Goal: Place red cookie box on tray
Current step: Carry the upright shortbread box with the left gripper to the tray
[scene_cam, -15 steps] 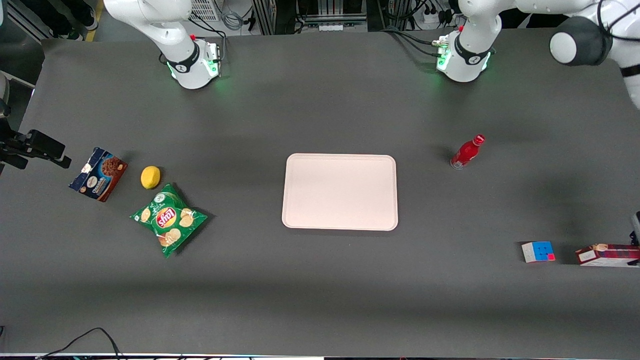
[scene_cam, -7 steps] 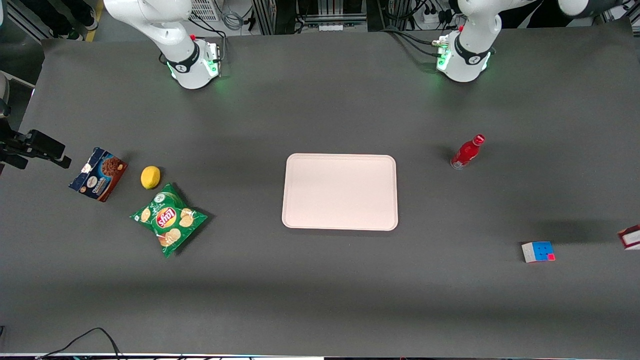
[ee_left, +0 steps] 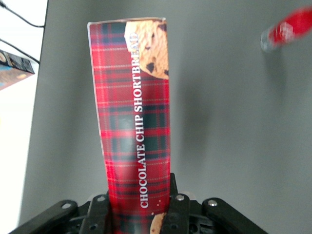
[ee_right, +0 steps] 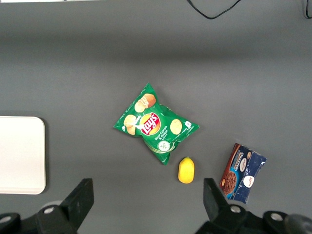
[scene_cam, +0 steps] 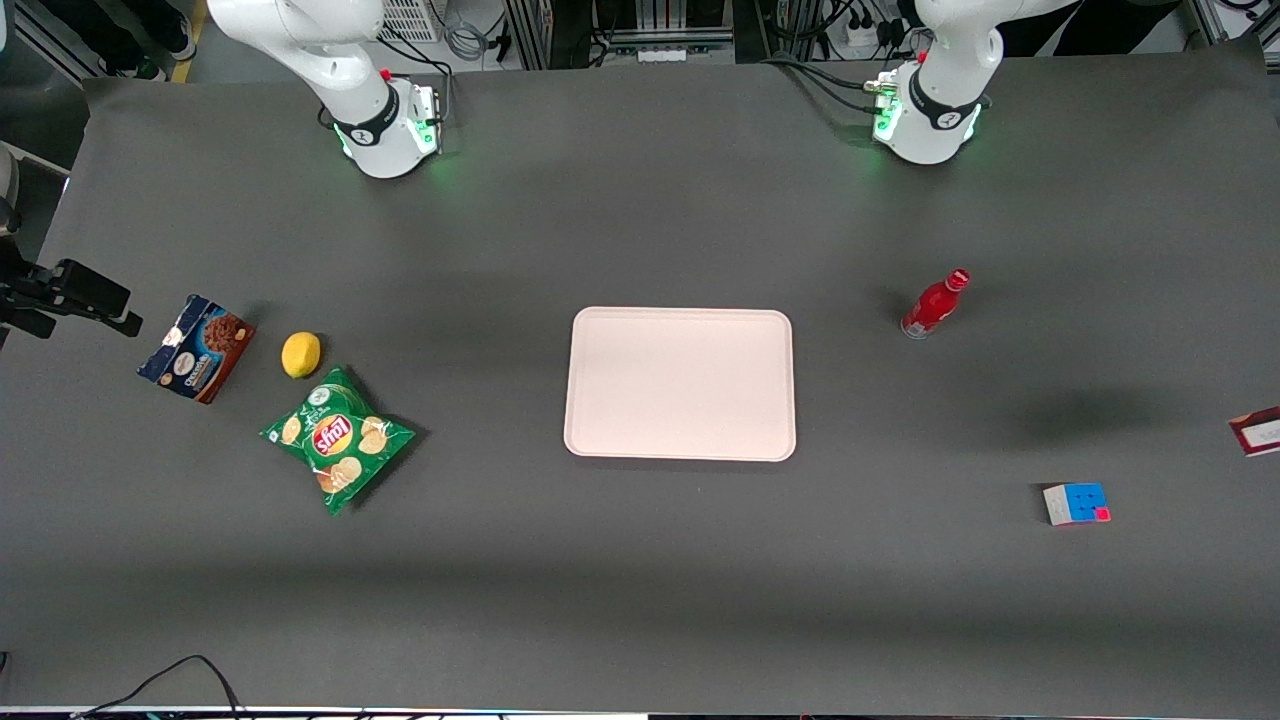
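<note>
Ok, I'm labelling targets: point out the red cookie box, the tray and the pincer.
red cookie box (ee_left: pixel 134 117), left wrist view, plaid face.
tray (scene_cam: pixel 680 384), front view, bare middle.
pincer (ee_left: pixel 140 214), left wrist view, where its fingers clamp the box's end.

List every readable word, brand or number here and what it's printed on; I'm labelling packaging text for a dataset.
"CHOCOLATE CHIP SHORTBREAD": along the long red plaid cookie box, clamped in the left arm's gripper above the table, at the working arm's end.
"Lay's": on the green crinkled chip bag.
Blue-and-brown chocolate cookie box: print too small to read.
Red bottle: label unreadable.
Pale pinkish-cream flat tray, yellow lemon, multicoloured puzzle cube: no text.
</note>
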